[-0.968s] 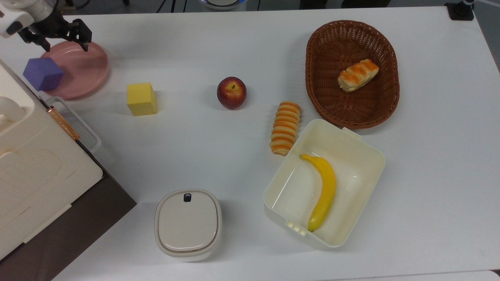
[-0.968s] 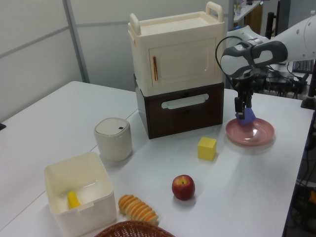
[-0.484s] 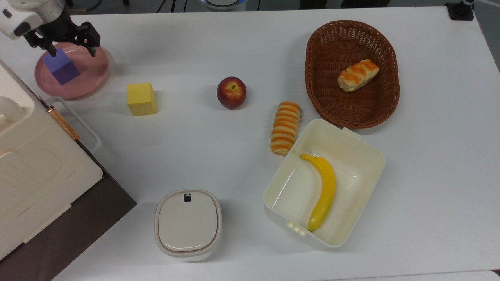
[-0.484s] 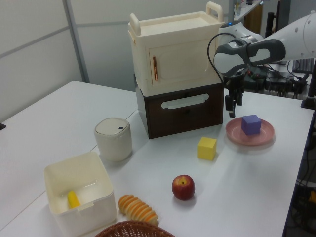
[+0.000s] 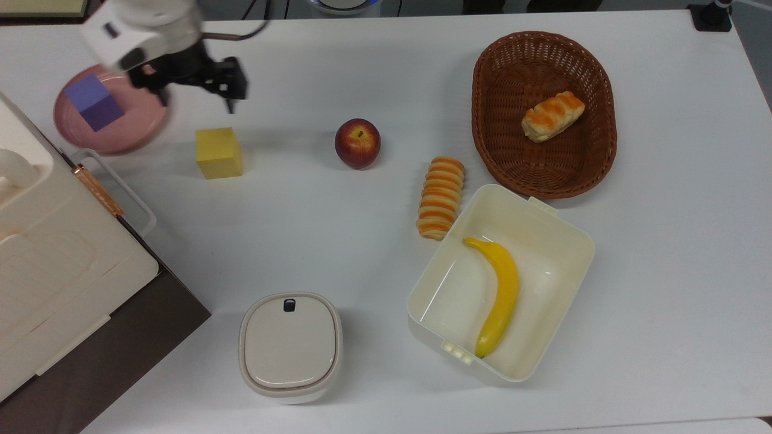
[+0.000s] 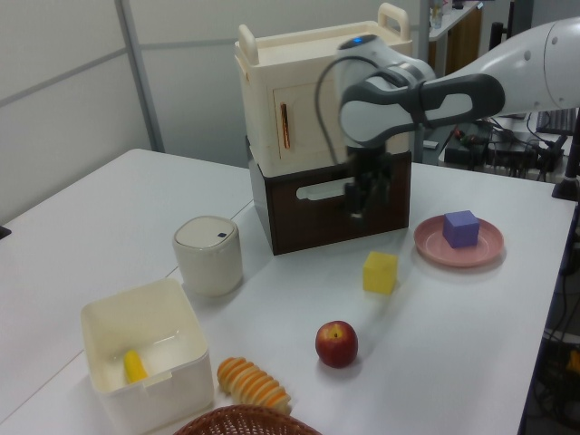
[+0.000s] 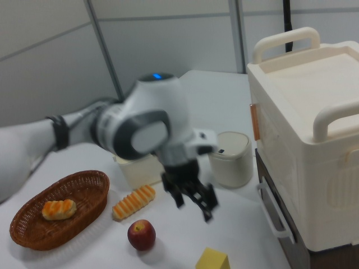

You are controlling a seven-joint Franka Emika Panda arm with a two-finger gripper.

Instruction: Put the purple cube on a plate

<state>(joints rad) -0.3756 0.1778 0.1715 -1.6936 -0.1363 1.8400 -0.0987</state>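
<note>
The purple cube sits on the pink plate at the top view's far left, free of the arm. The gripper hangs above the white table just to the plate's right in the top view, beyond the yellow cube, fingers spread and empty. In the left view the gripper hangs in front of the dark drawer unit, well to the left of the plate. No readable writing shows on anything
</note>
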